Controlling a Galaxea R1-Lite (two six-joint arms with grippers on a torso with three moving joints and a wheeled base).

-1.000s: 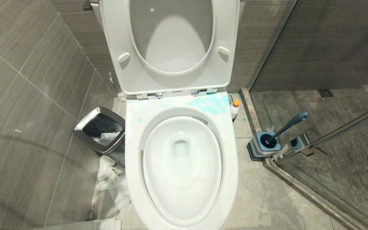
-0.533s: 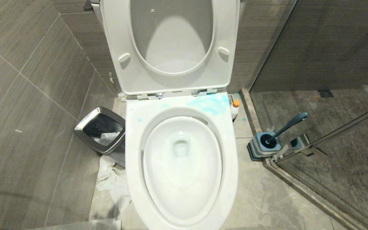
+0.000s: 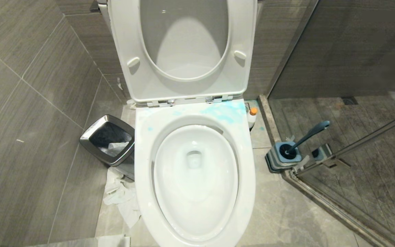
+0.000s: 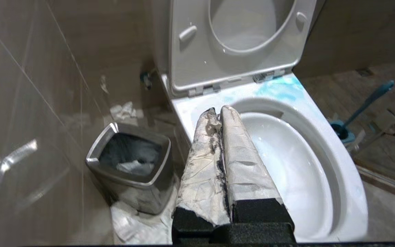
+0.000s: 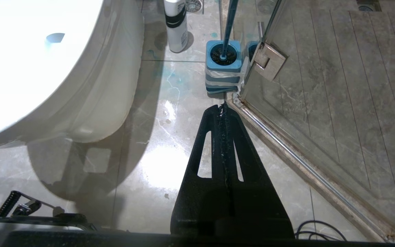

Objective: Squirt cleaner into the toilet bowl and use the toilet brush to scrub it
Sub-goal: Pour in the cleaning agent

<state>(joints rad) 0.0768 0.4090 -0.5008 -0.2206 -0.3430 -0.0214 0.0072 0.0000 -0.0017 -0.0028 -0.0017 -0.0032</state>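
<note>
Nothing shifted in head view | left tool (image 4: 220, 111) closed, empty, short of toilet bowl (image 4: 321, 192) | right tool (image 5: 223, 108) closed, empty

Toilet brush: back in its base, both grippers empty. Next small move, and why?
Probably none beyond parking the left gripper: it is shut on nothing near the toilet bowl. The toilet brush stands in its base, the cleaner is on the floor beside the toilet, and blue liquid marks the rim. The right gripper hangs shut over the floor.
</note>
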